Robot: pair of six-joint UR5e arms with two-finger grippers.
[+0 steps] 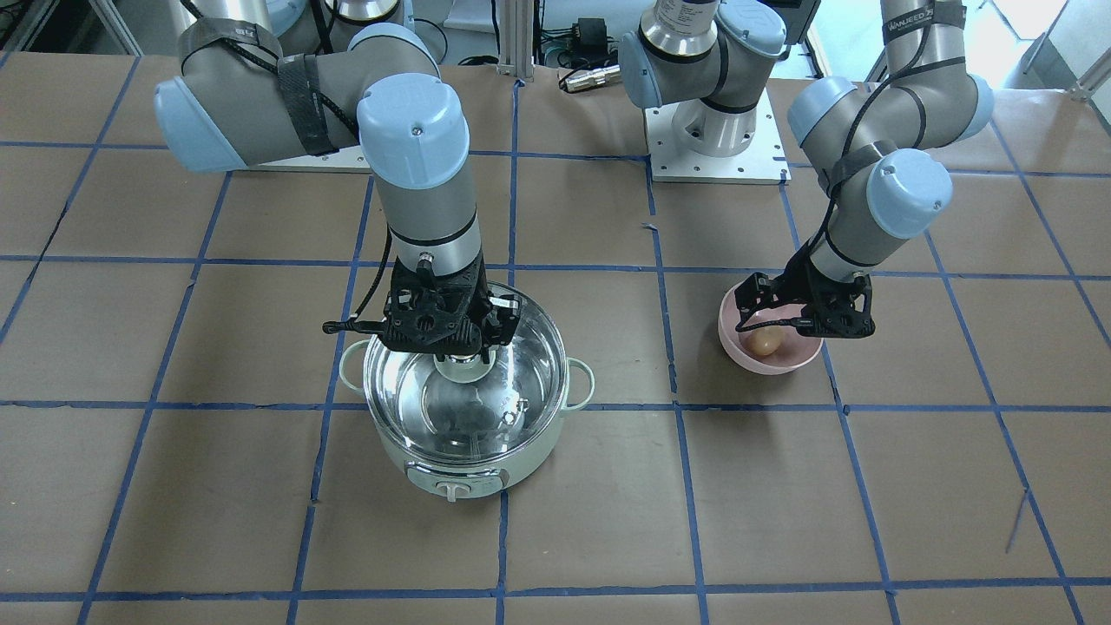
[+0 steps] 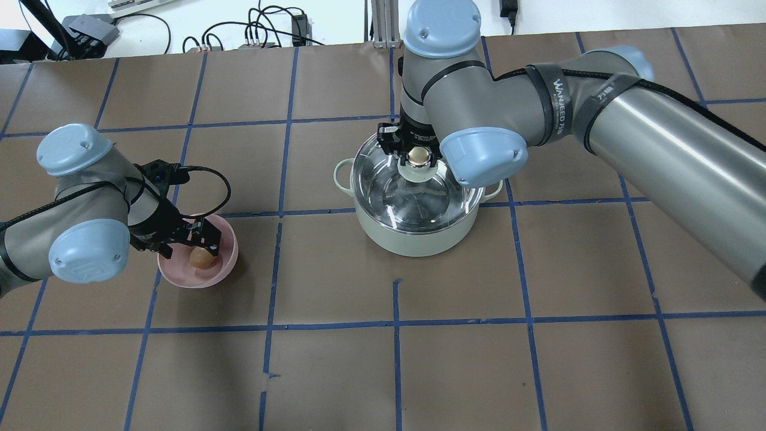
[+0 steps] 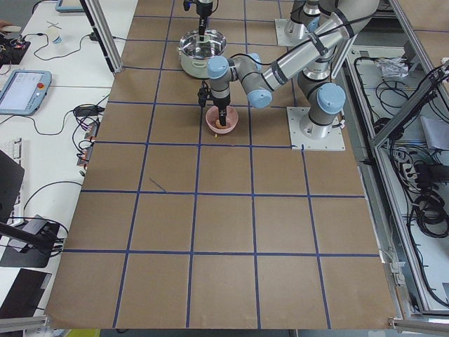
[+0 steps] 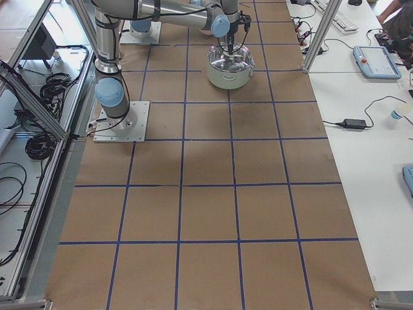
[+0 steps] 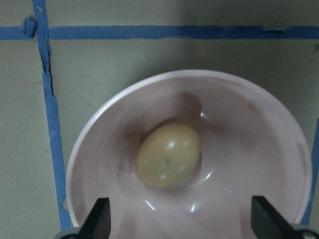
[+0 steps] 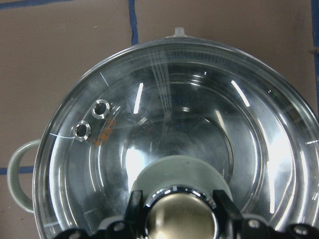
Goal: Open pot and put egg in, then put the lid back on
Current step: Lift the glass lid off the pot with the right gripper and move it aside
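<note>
The mint-green pot (image 1: pixel 469 460) stands mid-table with the glass lid (image 1: pixel 521 347) lying on it. My right gripper (image 2: pixel 419 157) reaches down over the lid's centre. In the right wrist view its fingers (image 6: pixel 134 206) sit tight on either side of the shiny knob (image 6: pixel 180 219), shut on it. The light-brown egg (image 5: pixel 168 155) lies in a pink bowl (image 5: pixel 249 124). My left gripper (image 5: pixel 182 219) hangs open just above the egg (image 2: pixel 201 258), with a fingertip on each side inside the bowl, not touching the egg.
The pink bowl (image 2: pixel 229 263) stands about one tile from the pot (image 2: pixel 413 236), toward my left. The table is brown paper with blue tape lines. Both arm bases stand on the table's robot side (image 1: pixel 716 148). Cables and a small device lie beyond that edge.
</note>
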